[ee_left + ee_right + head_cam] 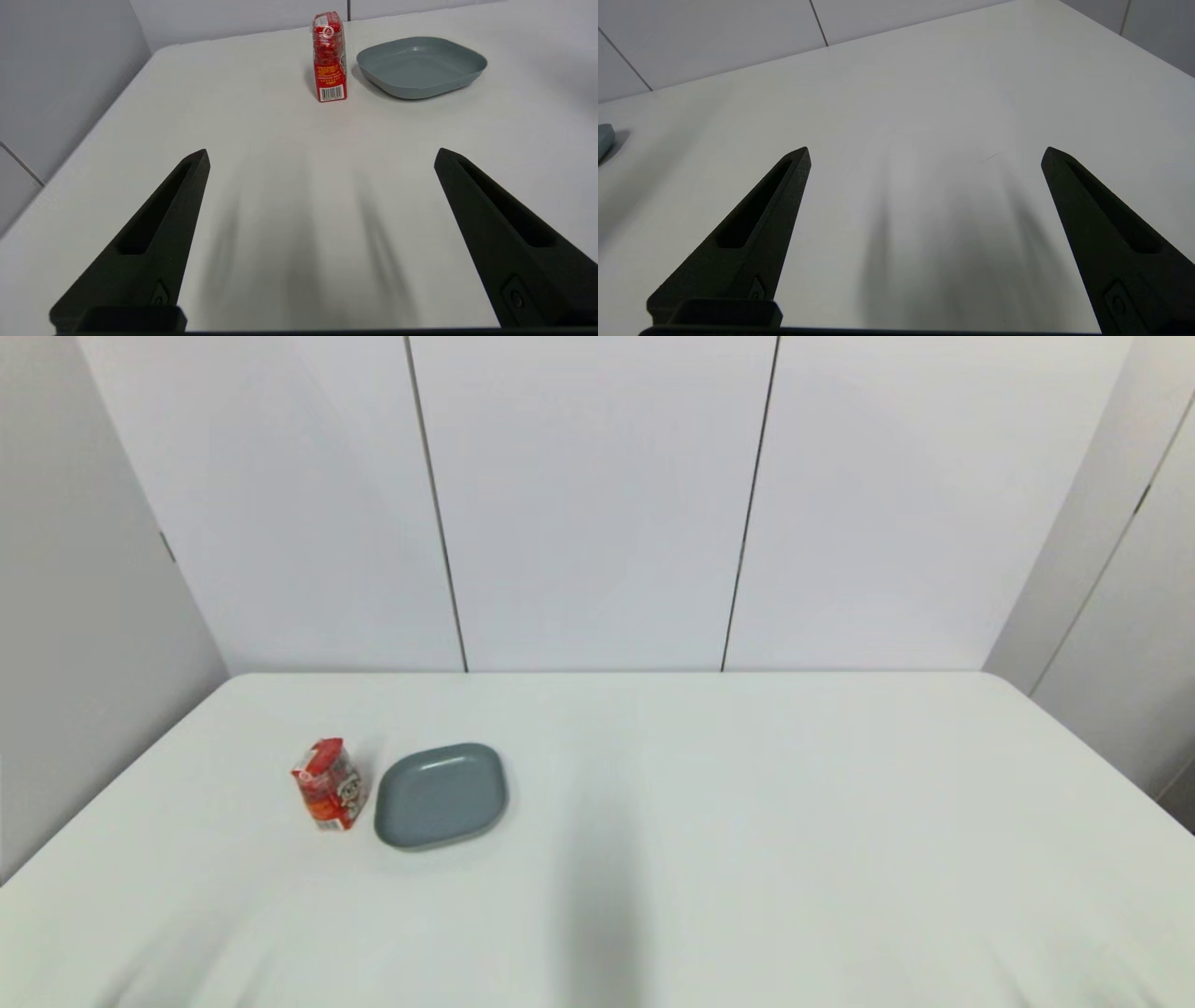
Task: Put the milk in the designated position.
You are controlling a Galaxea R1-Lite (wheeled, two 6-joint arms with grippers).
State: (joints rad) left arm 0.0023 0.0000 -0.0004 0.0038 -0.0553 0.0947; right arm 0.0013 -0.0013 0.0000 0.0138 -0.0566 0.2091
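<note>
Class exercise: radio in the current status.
Left gripper and right gripper open, empty. Milk upright beside grey plate. Nothing in the way.

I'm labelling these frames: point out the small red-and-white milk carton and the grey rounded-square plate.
red-and-white milk carton (328,786): head view, front face.
grey rounded-square plate (469,74): left wrist view, outer wall.

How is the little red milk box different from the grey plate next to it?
The milk is red and white with cartoon print; the grey plate is one plain colour. The milk stands tall and narrow, while the plate lies low and wide. The milk is much smaller across than the plate. Both sit on the white table, side by side, on the robot's left, and neither the left claw nor the right claw touches them.
</note>
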